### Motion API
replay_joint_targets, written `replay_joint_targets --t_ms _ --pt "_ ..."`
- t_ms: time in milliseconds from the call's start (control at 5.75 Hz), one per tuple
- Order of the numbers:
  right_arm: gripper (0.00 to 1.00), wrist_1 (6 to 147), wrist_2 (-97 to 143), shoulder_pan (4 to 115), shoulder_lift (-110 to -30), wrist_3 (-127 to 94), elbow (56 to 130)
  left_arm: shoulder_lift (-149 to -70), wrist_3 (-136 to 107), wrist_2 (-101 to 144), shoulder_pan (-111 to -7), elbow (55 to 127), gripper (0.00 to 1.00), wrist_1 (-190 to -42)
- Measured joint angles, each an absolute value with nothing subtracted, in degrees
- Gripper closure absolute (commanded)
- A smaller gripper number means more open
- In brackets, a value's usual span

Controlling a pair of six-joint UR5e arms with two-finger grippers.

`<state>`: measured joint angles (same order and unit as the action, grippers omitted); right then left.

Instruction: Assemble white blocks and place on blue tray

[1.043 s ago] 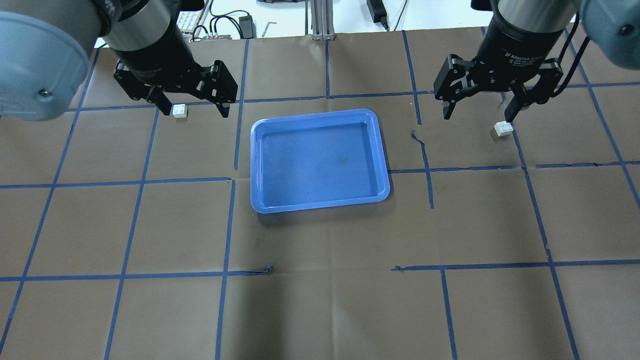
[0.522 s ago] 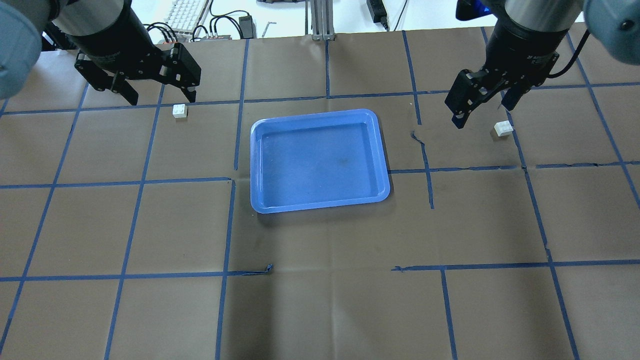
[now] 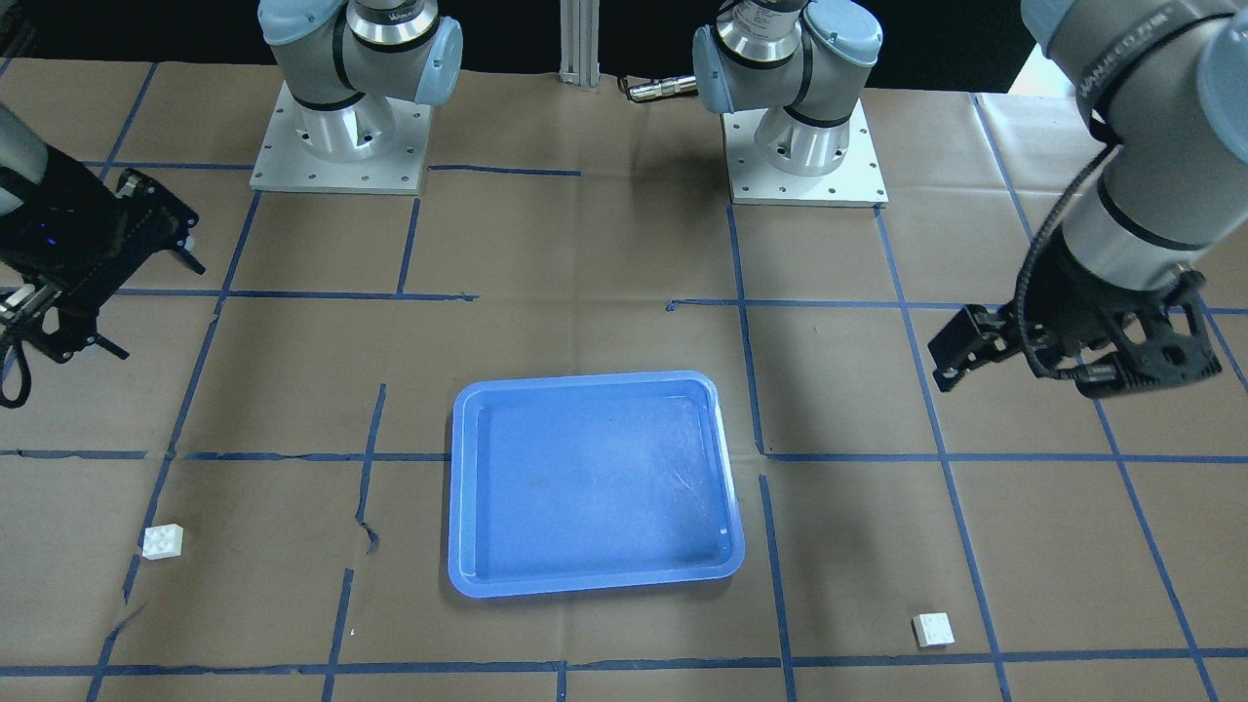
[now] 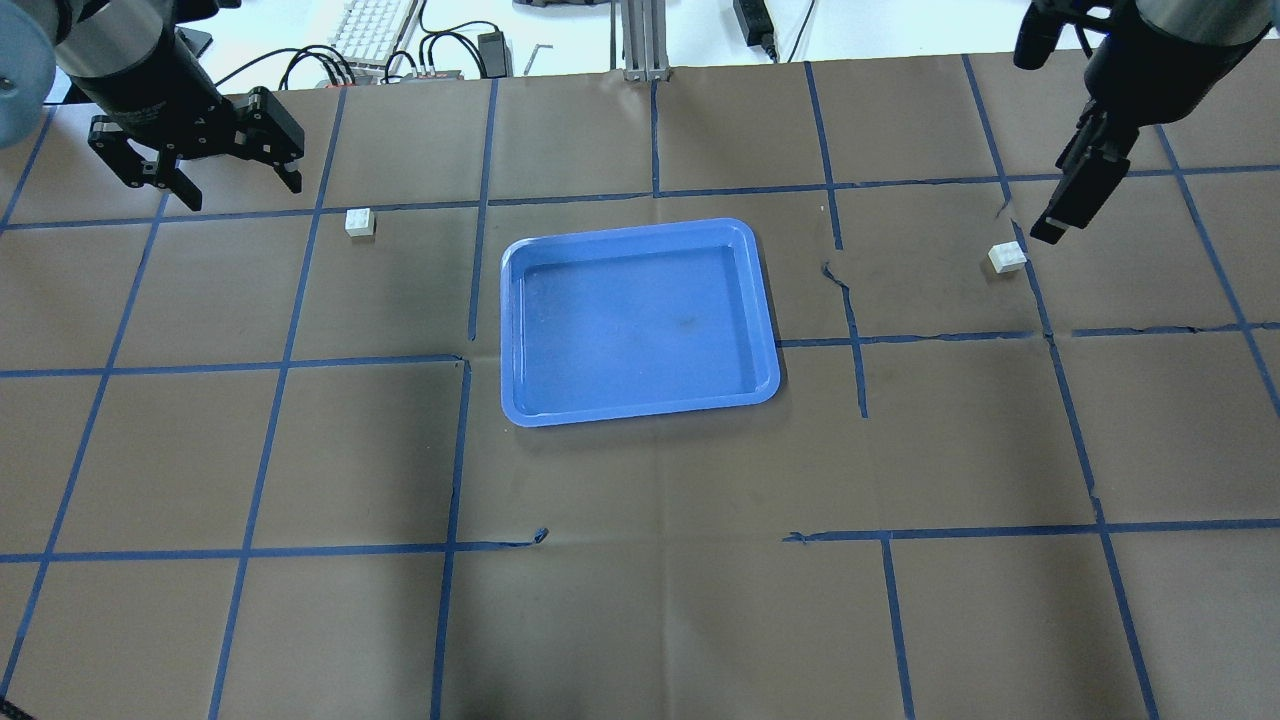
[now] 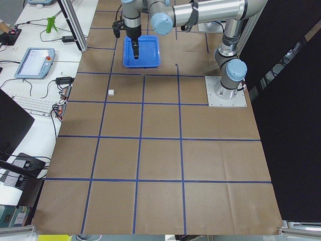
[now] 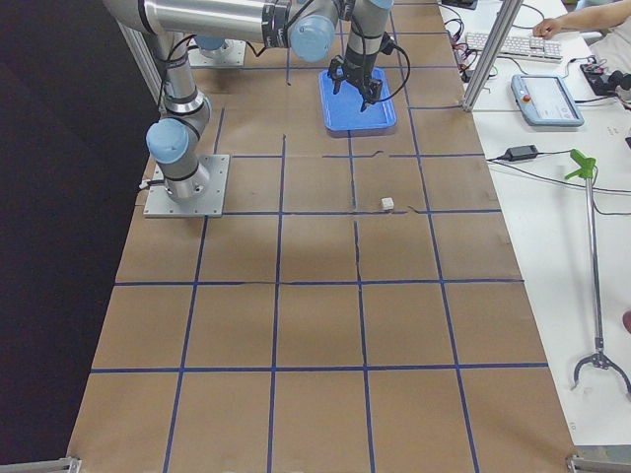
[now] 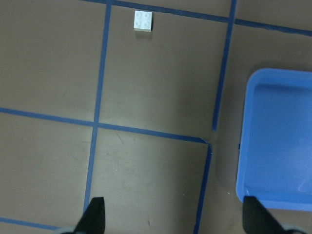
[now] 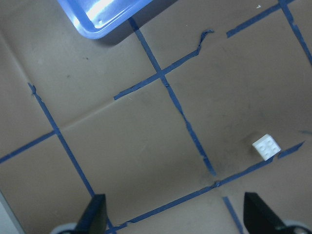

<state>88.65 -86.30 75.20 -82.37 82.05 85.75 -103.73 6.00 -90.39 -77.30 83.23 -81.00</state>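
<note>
The blue tray (image 4: 512, 340) lies empty at mid-table, also in the front view (image 3: 458, 487). One white block (image 4: 359, 222) sits left of it, studs up. The other white block (image 4: 1006, 257) sits right of it. My left gripper (image 4: 240, 188) is open and empty, raised behind and left of its block (image 7: 143, 20). My right gripper (image 4: 1058, 218) is open and empty, turned edge-on, raised behind and right of its block (image 8: 266, 146). In the front view the left gripper (image 3: 1014, 380) is at the right and the right gripper (image 3: 146, 307) at the left.
Brown paper with a blue tape grid covers the table (image 4: 640, 600). The arm bases (image 3: 341, 146) stand at the robot's edge. A keyboard and cables (image 4: 375, 35) lie beyond the far edge. The tray corner shows in both wrist views (image 7: 278, 146) (image 8: 105, 27).
Both grippers have come down a little and pulled back from the blocks toward the outer far corners. The right gripper has turned edge-on. The blocks and tray have not moved.
</note>
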Motion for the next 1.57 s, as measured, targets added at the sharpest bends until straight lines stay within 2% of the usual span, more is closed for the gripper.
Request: replay_joint_targets --t_ms 348,696,1043,1217,1391,1565 --pt "0.01 93.1 -77.8 68.7 -75.7 111.4 84.5 -116.3 17.3 -90.0 -76.6 80.1 0.01 -69.3" --pt "0.01 94.1 -68.8 64.4 -65.2 125.0 80.2 -127.4 21.0 -89.9 -76.6 77.5 0.03 -61.5" --pt "0.01 94.0 -61.5 60.9 -53.3 132.9 75.9 -132.1 21.4 -87.9 -76.6 77.3 0.04 -56.6" --pt "0.0 94.2 -59.2 59.8 -49.2 135.7 75.6 -132.8 21.5 -86.9 -76.6 77.5 0.15 -55.1" --pt "0.0 94.2 -57.9 59.4 -46.3 137.9 75.8 -133.1 21.6 -86.7 -76.6 77.8 0.37 -54.7" --pt "0.0 94.0 -57.6 59.2 -44.6 139.3 75.9 -133.2 21.6 -86.7 -76.6 78.1 0.67 -54.7"
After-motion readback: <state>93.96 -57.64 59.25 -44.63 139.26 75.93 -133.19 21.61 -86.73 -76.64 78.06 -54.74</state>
